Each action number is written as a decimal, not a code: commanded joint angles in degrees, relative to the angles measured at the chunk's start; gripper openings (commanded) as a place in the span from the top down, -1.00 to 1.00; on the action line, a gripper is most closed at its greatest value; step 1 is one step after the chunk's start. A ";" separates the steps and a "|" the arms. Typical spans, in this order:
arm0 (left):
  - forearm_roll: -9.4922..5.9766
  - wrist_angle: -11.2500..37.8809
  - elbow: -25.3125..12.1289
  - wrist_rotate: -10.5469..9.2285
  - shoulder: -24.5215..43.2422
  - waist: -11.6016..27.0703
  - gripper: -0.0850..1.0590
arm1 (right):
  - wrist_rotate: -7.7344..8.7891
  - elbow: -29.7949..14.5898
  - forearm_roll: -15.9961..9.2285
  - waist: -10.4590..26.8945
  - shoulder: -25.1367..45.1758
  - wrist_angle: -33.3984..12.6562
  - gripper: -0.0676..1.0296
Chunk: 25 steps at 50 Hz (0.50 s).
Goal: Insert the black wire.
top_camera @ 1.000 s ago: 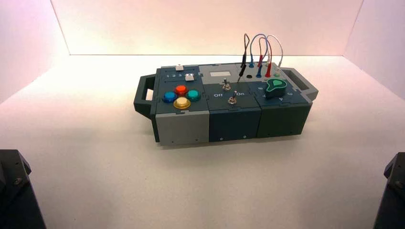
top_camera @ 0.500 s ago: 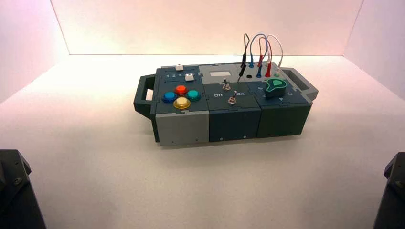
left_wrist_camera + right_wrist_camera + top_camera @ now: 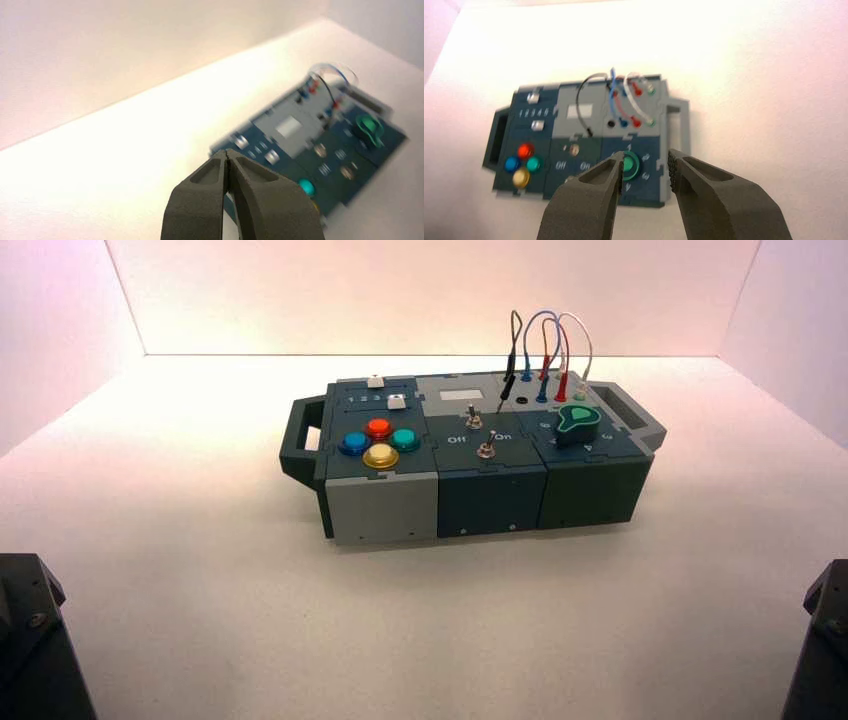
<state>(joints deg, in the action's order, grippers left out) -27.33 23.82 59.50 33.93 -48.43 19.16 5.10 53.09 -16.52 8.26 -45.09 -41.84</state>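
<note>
The black wire [image 3: 580,102] is at the rear of the box [image 3: 385,510], arching over the light grey panel, with one end in and one end out. Its far plug [image 3: 511,366] appears seated in the rear row of sockets; count that end as done. Its near plug [image 3: 590,132] is out and leans by the front edge of that panel, to the left of the open black socket [image 3: 611,123] (the likely target, being the one vacant hole in the near row). Beside that socket, the blue wire [image 3: 613,100], the red wire [image 3: 620,104] and the white wire [image 3: 634,102] appear plugged in at both ends; they require no action from you.

Your right gripper [image 3: 645,162] is at work, in the air on the near side of the box and well apart from the wire. Its fingers are spread, with nothing between them. Your left gripper [image 3: 226,152] is moving, off to the left of the box, fingertips pressed together and empty.

Remaining, by judgement: advance the right gripper, grasp the near plug, bring it upright, align it over the black socket and press it home. Caution: the neighbouring blue wire may be snagged during approach.
</note>
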 commanded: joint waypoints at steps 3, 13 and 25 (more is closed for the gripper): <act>-0.26 3.87 -3.25 0.53 2.46 2.11 0.90 | 0.88 -2.11 -0.35 3.25 1.85 -0.70 0.00; -0.26 5.19 -3.43 0.62 3.43 4.13 0.91 | 0.97 -3.69 -0.35 6.15 7.65 -2.11 0.01; -0.35 5.10 -3.25 0.62 3.43 4.22 0.91 | 0.97 -5.98 -1.41 6.86 12.48 -2.11 0.01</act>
<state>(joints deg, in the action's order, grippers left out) -27.42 29.27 57.74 34.19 -45.18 23.20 5.71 49.57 -17.14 14.59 -33.66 -44.12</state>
